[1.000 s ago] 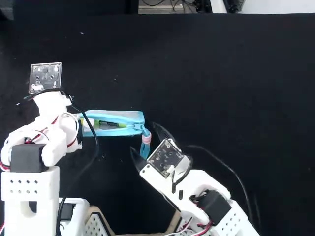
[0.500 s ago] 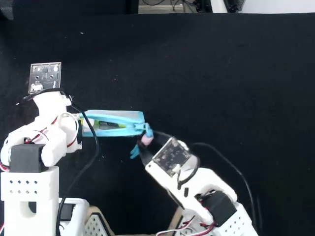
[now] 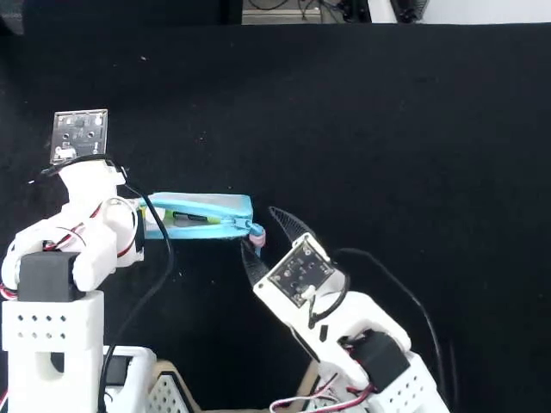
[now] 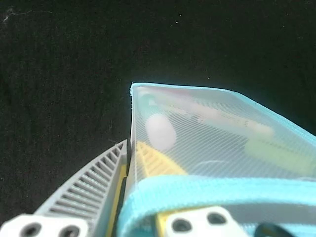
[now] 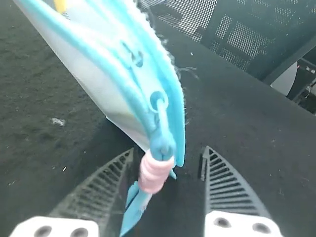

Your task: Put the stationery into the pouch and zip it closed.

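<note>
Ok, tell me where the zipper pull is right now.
In the high view the zipper pull hangs off the end of the pouch nearest the right gripper, between its open jaws.

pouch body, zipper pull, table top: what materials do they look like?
pouch: looks like translucent ribbed plastic or mesh, contents showing through; light blue woven-looking trim.
zipper pull: pink ringed bead, probably soft plastic or rubber, on a blue tab.
table: matte black, likely fabric or felt; lint specks show.
</note>
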Action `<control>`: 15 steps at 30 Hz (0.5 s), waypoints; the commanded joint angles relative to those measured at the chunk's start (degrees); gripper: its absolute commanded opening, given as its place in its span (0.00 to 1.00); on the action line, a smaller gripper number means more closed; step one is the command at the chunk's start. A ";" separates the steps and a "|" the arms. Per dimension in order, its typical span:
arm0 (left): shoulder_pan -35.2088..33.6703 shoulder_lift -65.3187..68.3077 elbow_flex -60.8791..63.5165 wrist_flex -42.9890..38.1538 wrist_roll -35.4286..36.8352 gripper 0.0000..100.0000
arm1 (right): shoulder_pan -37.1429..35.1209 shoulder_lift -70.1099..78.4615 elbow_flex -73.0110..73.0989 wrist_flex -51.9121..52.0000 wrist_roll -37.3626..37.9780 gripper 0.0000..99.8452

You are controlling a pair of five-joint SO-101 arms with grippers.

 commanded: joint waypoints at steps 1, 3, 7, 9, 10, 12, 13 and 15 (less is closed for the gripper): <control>-0.31 0.62 3.03 -0.35 0.26 0.03 | 0.79 -2.77 1.36 -4.92 0.53 0.20; -0.31 0.62 3.03 -0.35 0.26 0.03 | 0.79 -2.77 1.89 -5.45 0.53 0.20; -0.31 0.62 3.03 -0.35 0.26 0.03 | 0.79 -2.77 0.84 -4.57 0.97 0.15; -0.31 0.62 3.03 -0.35 0.18 0.03 | 0.88 -2.77 -0.92 -3.16 0.97 0.03; -0.31 0.62 3.03 -0.35 0.18 0.03 | 1.05 -2.77 -1.98 -2.46 0.88 0.01; -0.31 0.62 3.03 -0.35 0.18 0.03 | 1.14 -2.77 -4.00 0.35 0.79 0.02; -0.31 0.62 3.03 -0.35 0.18 0.03 | 1.14 -2.77 -4.97 1.58 0.88 0.01; -0.31 0.62 3.03 -0.35 0.18 0.03 | 1.14 -2.77 -6.46 3.52 0.97 0.01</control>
